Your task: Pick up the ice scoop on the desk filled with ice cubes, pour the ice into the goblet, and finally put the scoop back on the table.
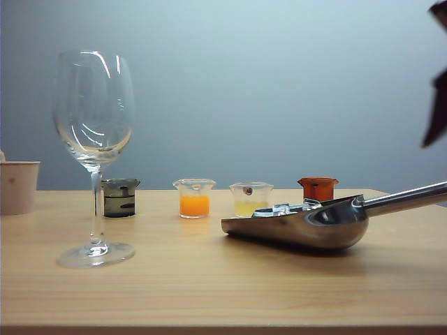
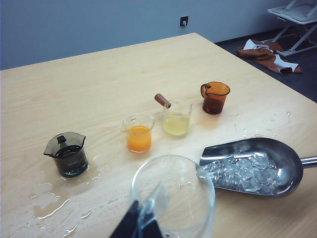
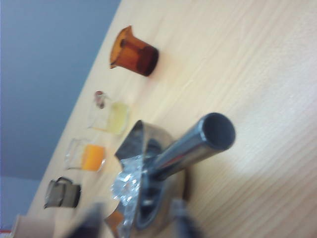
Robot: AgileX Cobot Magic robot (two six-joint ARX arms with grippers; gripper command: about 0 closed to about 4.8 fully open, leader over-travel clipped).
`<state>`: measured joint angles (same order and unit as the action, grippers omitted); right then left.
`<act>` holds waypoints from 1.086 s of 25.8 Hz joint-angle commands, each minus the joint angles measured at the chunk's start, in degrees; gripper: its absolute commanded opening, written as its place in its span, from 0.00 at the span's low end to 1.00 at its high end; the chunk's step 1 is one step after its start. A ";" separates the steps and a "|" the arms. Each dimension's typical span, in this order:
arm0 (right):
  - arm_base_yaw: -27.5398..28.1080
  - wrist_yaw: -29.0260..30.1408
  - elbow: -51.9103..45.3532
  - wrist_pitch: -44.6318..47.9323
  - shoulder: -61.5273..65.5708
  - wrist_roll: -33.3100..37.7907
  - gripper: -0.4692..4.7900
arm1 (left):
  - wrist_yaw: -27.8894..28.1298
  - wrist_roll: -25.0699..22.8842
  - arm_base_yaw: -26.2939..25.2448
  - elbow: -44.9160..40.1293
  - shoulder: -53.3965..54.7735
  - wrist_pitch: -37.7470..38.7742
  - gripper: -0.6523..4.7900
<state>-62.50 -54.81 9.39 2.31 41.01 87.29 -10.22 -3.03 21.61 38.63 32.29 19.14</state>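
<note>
The tabletop (image 1: 209, 293) carries everything, with bare room in front and to the right. The goblet (image 1: 94, 150) stands upright at its left. The ice scoop (image 1: 307, 223) lies flat right of centre, well apart from the goblet, its long axis running left to right with the handle (image 1: 405, 198) rising toward the right edge. Ice cubes (image 2: 242, 172) fill its bowl. Four small beakers (image 1: 195, 198) stand in a row behind.

The right tool (image 3: 133, 225) hovers beyond the handle's end, blurred fingers apart and empty; this arm is nearer. The left tool (image 2: 138, 225) hangs above the goblet's rim; it is shut and empty.
</note>
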 commanded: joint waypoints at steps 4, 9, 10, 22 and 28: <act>5.81 -0.31 0.07 14.08 13.25 0.13 0.96 | 0.15 -0.22 -0.07 0.22 -0.09 0.39 0.11; 10.36 0.50 0.09 24.41 23.41 0.15 0.96 | 0.13 -0.24 -0.07 0.22 -0.09 1.03 0.11; 12.20 2.32 0.09 29.46 27.04 0.13 0.96 | 0.13 -0.37 -0.07 0.22 -0.09 1.57 0.11; 16.74 4.79 0.13 46.82 40.48 0.15 0.72 | 0.07 -2.84 -0.07 0.22 -0.11 3.30 0.11; 16.74 3.04 0.13 46.77 40.48 0.15 0.36 | 0.09 -2.84 -0.07 0.22 -0.11 3.30 0.11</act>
<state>-45.74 -50.41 9.41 48.58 81.54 87.42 -10.22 -5.61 21.61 38.63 32.29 23.03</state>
